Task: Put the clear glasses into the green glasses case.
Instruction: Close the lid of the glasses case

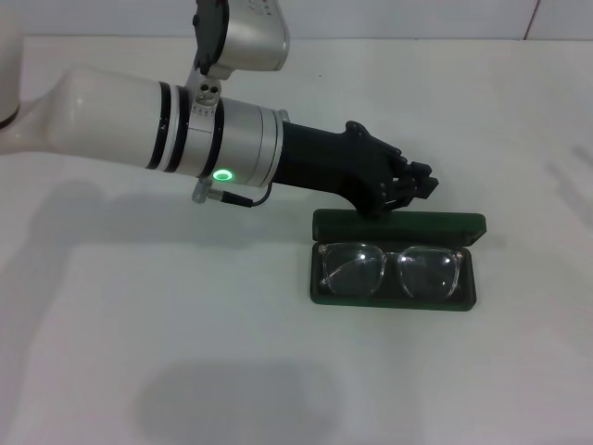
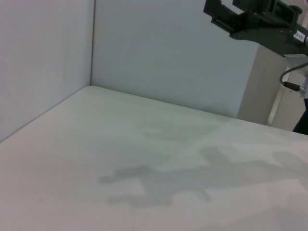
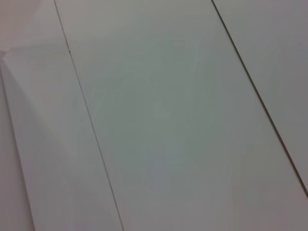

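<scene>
Head view. You have one dark green, rounded-cornered plastic glasses case (image 1: 396,263) lying open on the white bench (image 1: 185,352), its lid (image 1: 398,225) folded back on the far side. Inside its tray lie the clear glasses (image 1: 390,270), fully transparent plastic, squarish lenses, set level and filling the tray from end to end. Your left arm (image 1: 120,125), white and silver with a green lit ring, reaches across from the left; its black left gripper (image 1: 417,185) hangs just over the near-left part of the case lid, and the glasses sit just nearer than and below the fingers. The fingers appear close together with nothing between them, though you cannot tell their state for certain. You cannot tell whether they touch the lid.

Left wrist view. You see bare bench, pale walls meeting in a corner, the arm's shadow on the surface, and dark gripper parts (image 2: 255,21) at one corner of the picture. Case and glasses do not show.

Right wrist view. You see only pale flat panels with thin dark seams (image 3: 86,120); the right gripper does not appear.
</scene>
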Robot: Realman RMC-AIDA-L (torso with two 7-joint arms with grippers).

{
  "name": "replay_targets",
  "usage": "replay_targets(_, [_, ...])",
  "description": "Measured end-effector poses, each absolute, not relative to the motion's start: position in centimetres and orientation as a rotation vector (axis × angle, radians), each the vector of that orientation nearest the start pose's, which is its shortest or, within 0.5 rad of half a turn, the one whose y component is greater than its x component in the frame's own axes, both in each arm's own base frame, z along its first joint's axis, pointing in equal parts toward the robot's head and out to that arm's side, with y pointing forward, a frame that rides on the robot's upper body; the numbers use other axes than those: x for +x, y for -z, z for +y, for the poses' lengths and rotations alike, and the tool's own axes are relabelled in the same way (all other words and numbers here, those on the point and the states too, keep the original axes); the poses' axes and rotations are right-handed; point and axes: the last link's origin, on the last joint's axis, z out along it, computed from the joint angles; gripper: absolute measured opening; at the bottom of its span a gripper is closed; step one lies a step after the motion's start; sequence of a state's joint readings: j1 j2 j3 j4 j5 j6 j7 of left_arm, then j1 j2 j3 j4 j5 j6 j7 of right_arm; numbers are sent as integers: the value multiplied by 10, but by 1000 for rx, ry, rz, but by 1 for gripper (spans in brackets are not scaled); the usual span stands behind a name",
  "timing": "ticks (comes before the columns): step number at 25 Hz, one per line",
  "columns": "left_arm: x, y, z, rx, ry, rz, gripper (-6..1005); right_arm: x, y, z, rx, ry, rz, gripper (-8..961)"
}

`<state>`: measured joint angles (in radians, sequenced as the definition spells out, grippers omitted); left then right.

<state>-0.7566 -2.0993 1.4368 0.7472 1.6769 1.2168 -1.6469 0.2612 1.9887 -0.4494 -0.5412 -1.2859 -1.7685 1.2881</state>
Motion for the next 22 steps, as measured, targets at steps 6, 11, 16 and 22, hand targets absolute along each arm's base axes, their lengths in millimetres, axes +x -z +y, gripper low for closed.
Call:
replay_targets(6, [-124, 91, 366, -3012, 528, -370, 141, 325, -129, 270, -1839, -1364, 550, 520])
replay_targets(11, [-132, 101, 365, -2999, 476, -392, 140, 324, -124, 274, -1835, -1366, 553, 524])
replay_targets(16, [-137, 103, 366, -2983, 457, -410, 141, 322, -121, 277, -1844, -1368, 547, 528])
replay_targets(22, [-139, 104, 367, -2977, 449, -419, 140, 322, -119, 278, -1850, -1366, 554, 533])
